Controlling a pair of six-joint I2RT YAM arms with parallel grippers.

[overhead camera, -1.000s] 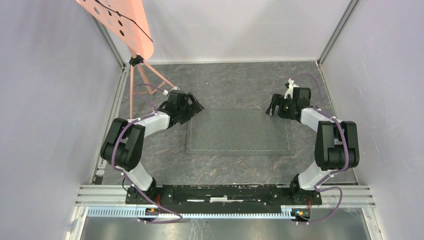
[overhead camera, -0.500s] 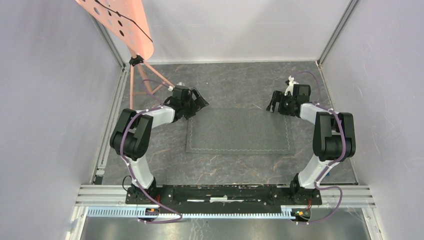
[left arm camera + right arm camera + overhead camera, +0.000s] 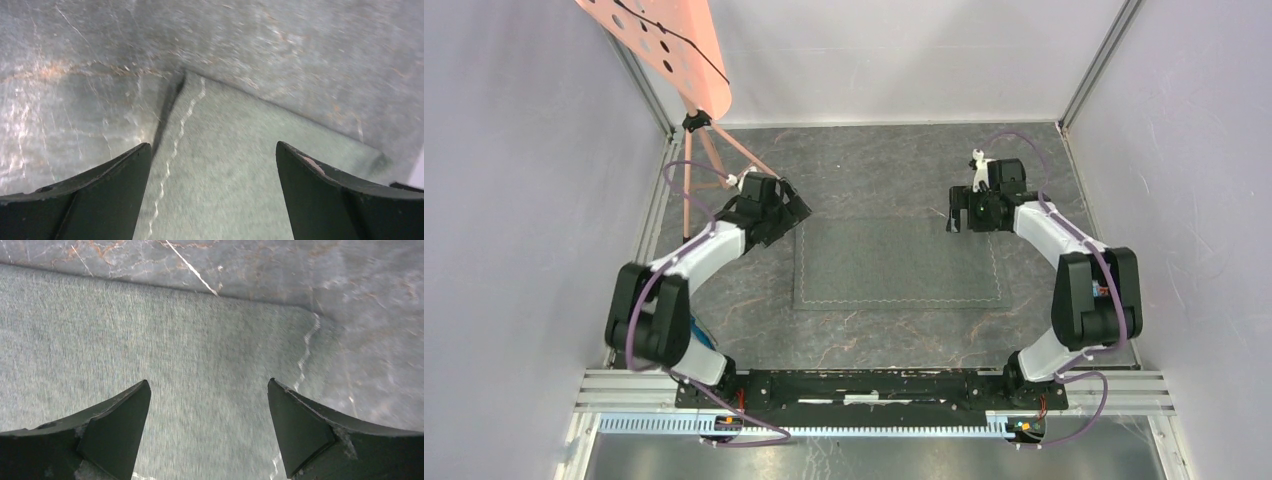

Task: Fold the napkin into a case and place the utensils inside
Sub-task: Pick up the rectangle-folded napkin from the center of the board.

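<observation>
Slate floor [image 3: 884,165]: bears the napkin [image 3: 899,262], which lies flat as a rectangle with its pale hem stitching showing. Left gripper [image 3: 792,212]: poised over the napkin's far-left corner, jaws spread wide, gripping nothing. Right gripper [image 3: 959,214]: poised over the napkin's far-right corner, jaws likewise wide and empty. In its wrist view, the napkin's stitched edge runs just beside one of its fingers [image 3: 310,430].
</observation>
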